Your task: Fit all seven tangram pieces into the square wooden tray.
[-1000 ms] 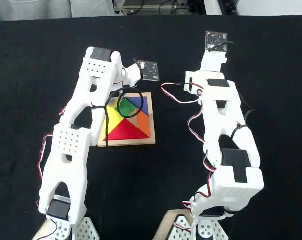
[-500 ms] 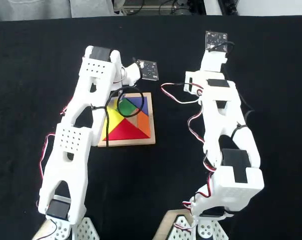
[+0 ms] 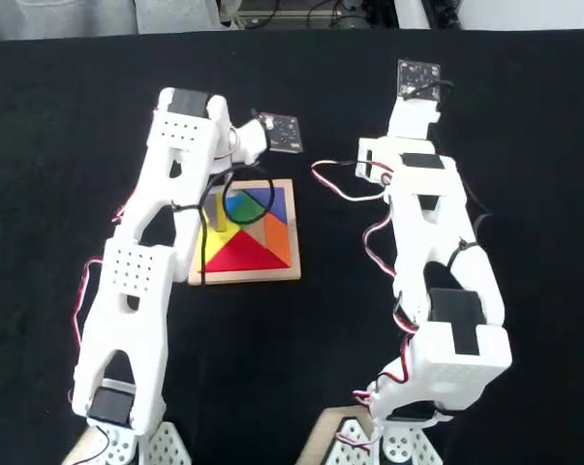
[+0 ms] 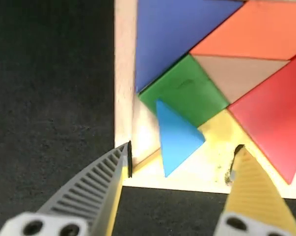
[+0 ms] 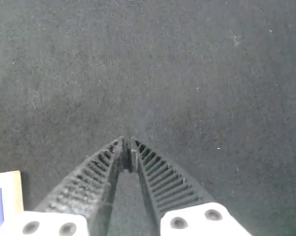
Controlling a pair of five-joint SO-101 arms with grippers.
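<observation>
The left gripper (image 4: pixel 182 149) is hanging open over the wooden tray (image 4: pixel 122 73)'s corner, a light blue triangle (image 4: pixel 176 135) lying askew between its fingers (image 4: pixel 106 182). The right gripper (image 5: pixel 127 147) is sitting closed, well aside. The left arm (image 3: pixel 180 184) is hiding part of the tray overhead.

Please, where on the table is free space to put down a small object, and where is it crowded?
Bare black cloth lies between the tray and the right arm, and also between the tray and the two arm bases. It is crowded over the tray, where the left arm hangs above it.
</observation>
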